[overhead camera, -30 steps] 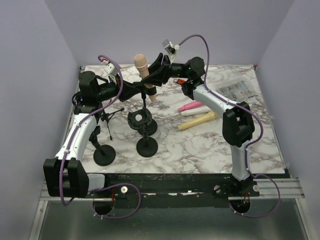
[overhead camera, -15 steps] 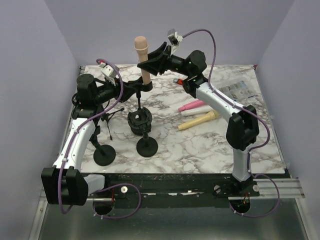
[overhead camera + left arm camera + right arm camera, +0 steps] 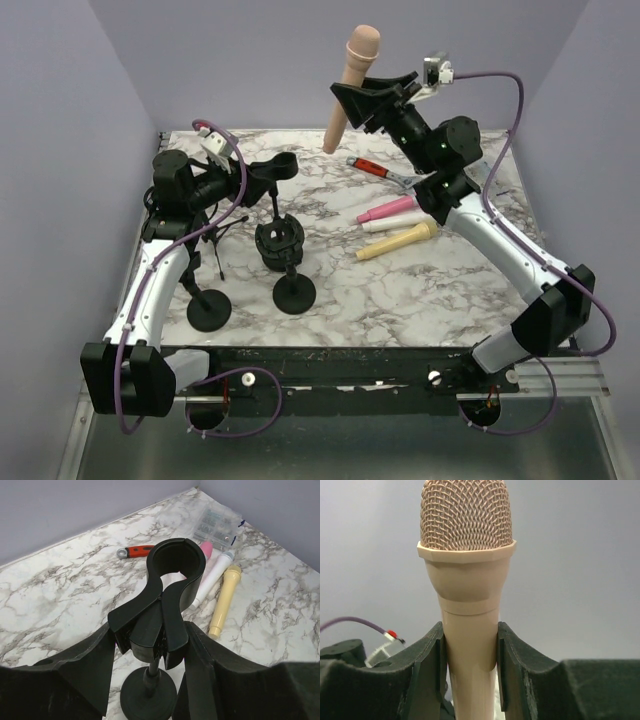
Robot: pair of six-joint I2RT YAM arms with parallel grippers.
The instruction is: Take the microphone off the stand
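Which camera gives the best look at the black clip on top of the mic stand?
Left wrist: the clip is large in mid-frame, its ring empty. Top external shows it small; right wrist doesn't show it.

Top cam overlooks table [image 3: 400, 290]; L wrist cam shares stand clip [image 3: 160, 615] close-up.

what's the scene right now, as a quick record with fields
beige microphone: held high above the table, clear of the stand
right gripper: shut on the beige microphone's handle
stand clip: empty
left gripper: jaws either side of the stand clip, grip unclear
lying on table: pink microphone, white microphone, yellow microphone, red-handled wrench
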